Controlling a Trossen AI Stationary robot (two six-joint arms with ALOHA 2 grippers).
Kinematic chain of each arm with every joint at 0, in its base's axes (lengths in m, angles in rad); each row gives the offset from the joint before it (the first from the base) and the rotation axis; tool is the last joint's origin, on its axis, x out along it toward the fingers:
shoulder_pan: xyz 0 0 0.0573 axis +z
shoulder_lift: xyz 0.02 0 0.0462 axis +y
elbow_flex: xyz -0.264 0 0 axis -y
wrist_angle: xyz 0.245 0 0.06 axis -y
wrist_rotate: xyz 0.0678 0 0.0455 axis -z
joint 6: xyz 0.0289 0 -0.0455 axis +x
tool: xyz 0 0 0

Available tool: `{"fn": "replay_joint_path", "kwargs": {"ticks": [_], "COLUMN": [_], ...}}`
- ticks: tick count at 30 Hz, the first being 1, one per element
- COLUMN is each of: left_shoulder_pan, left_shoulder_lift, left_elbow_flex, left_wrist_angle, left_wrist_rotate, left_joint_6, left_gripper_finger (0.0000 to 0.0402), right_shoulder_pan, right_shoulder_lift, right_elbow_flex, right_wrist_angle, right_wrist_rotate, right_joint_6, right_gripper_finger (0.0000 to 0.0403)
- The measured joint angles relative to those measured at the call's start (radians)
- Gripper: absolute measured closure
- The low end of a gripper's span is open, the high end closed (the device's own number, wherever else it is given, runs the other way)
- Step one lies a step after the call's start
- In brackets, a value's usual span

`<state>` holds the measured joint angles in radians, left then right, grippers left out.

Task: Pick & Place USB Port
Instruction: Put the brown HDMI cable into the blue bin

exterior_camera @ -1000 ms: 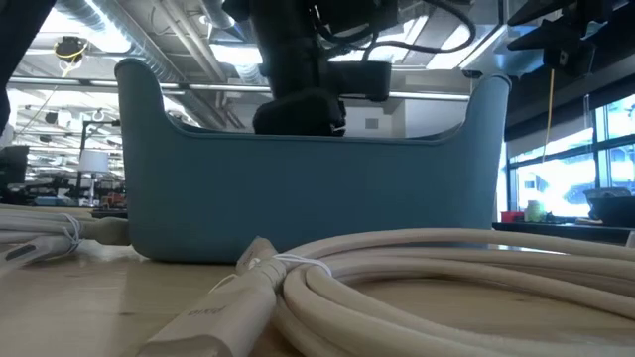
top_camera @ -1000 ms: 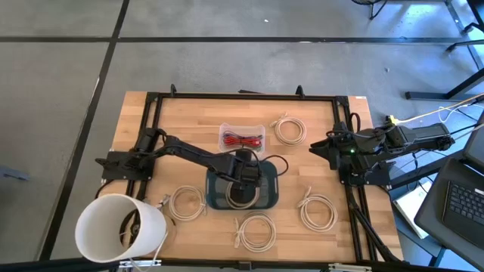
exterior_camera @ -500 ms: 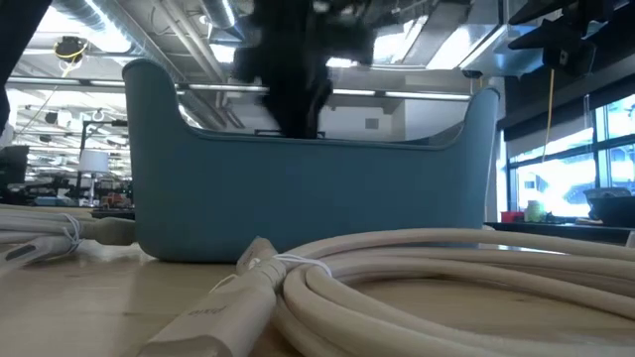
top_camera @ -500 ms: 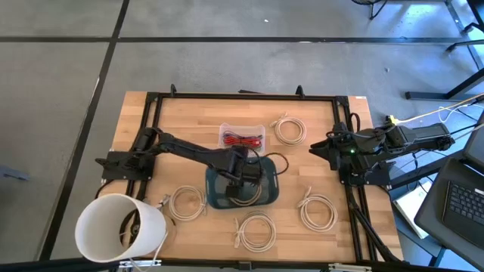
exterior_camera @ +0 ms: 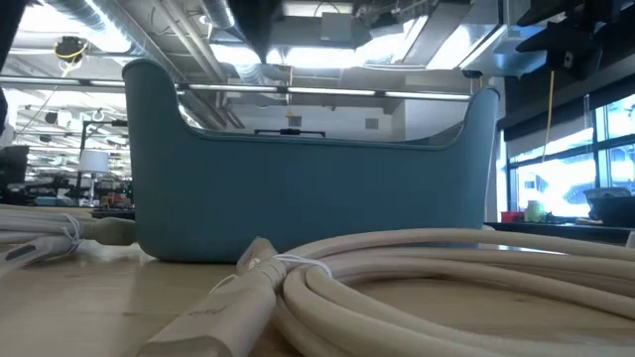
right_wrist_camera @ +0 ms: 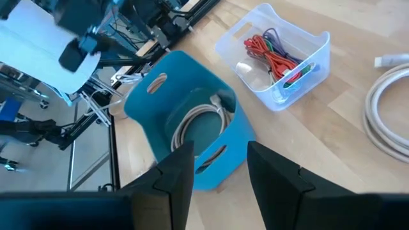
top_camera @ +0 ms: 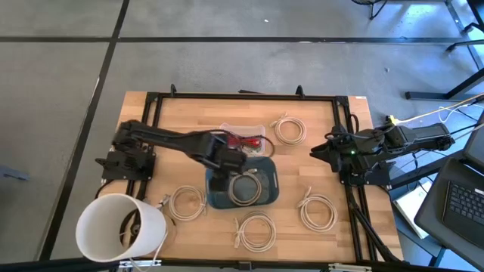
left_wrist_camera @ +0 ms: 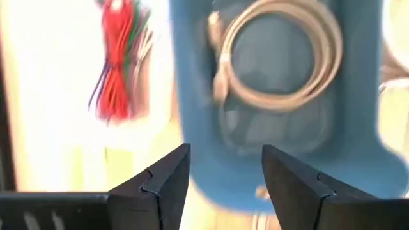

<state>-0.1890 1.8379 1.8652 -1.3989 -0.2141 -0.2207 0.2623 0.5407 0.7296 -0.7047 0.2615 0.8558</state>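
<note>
A beige coiled USB cable (top_camera: pixel 243 188) lies flat on the floor of the blue bin (top_camera: pixel 270 172) at the table's middle; the left wrist view looks down on the same coil (left_wrist_camera: pixel 281 57) in the bin (left_wrist_camera: pixel 192 115). My left gripper (top_camera: pixel 219 180) hangs open above the bin's left rim with nothing between its fingers (left_wrist_camera: pixel 227 153). My right gripper (top_camera: pixel 318 149) waits open at the table's right edge, also with nothing between its fingers (right_wrist_camera: pixel 220 172), pointing toward the bin (right_wrist_camera: pixel 147 115).
More beige cable coils lie on the table at the near left (top_camera: pixel 187 202), near middle (top_camera: pixel 255 230), near right (top_camera: pixel 318 211) and far middle (top_camera: pixel 290 130). A clear box of red wires (top_camera: pixel 242 138) stands behind the bin. A white bucket (top_camera: pixel 121 227) stands at the near left corner.
My left gripper has risen out of the blue bin and drawn back toward the table's left, and now hangs over the bin's left rim. The cable coil has stayed lying in the bin. The bin has shifted slightly.
</note>
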Motion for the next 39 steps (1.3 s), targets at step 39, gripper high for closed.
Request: {"fn": "replay_joint_path", "kwargs": {"ticks": [39], "left_shoulder_pan": [-0.261], "left_shoulder_lift": [-0.667], "left_elbow_flex": [-1.325], "left_wrist_angle": [0.738], "left_wrist_rotate": [0.223], "left_joint_6": [-0.511], "left_gripper_finger": [0.0215], "right_shoulder_pan": [0.000], "right_shoulder_lift": [0.000], "right_elbow_flex": [0.000], "right_wrist_angle": [0.001], "right_wrist_rotate": [0.015], "right_joint_6": [0.028], "right_gripper_finger": [0.0256]}}
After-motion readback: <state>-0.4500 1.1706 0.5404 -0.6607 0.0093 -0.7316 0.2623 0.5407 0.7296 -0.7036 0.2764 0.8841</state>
